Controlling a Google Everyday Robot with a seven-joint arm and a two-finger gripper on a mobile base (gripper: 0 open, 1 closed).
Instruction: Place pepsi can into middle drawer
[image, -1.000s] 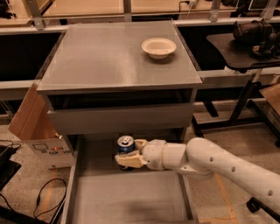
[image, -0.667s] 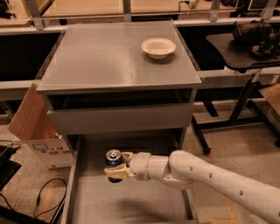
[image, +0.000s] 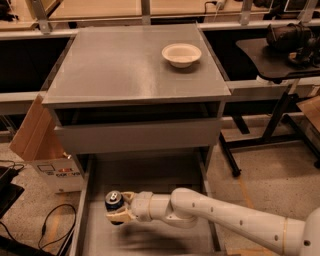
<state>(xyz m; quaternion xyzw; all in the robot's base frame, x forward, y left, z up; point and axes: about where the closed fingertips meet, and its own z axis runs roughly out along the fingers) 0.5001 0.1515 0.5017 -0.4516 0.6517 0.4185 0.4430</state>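
The gripper (image: 117, 208), low over the left side of the middle drawer (image: 165, 175), clasps the pepsi can (image: 113, 199) and covers its lower side (only the silver top and a blue band show). The drawer's front end runs off the bottom edge, its rear lies hidden under the cabinet, and the arm (image: 240, 225) is cut off at the lower right corner.

White bowl (image: 181, 54) far right on cabinet top (image: 125, 65); cardboard box (image: 42, 145) left; blk cables (image: 50, 225) near left.
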